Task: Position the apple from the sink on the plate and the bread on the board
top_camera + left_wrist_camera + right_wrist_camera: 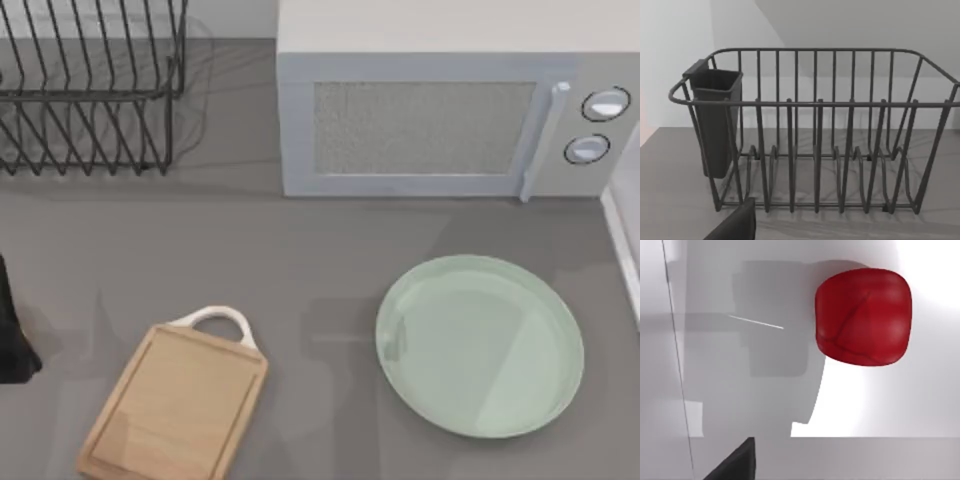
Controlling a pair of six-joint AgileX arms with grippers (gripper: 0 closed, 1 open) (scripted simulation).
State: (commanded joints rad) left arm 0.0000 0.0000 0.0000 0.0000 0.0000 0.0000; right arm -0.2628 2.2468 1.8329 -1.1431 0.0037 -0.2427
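The glossy red apple (863, 316) lies on the white floor of the sink (740, 390), seen from close above in the right wrist view. A dark part of my right gripper (735, 462) shows at that picture's edge, apart from the apple. The pale mint-green plate (480, 345) sits bare at the table's front right. At the front left lies the light-wood board (175, 405) with its white loop handle (215, 322), nothing on it. The bread is out of view. My left arm (12, 335) stays parked at the table's left edge, its gripper (735, 225) facing the dish rack.
A dark wire dish rack (90, 90) with a dark cup holder (715, 120) stands at the back left. A grey microwave (440, 110) fills the back middle and right. The sink's white rim (625, 240) runs along the right edge, beside the plate.
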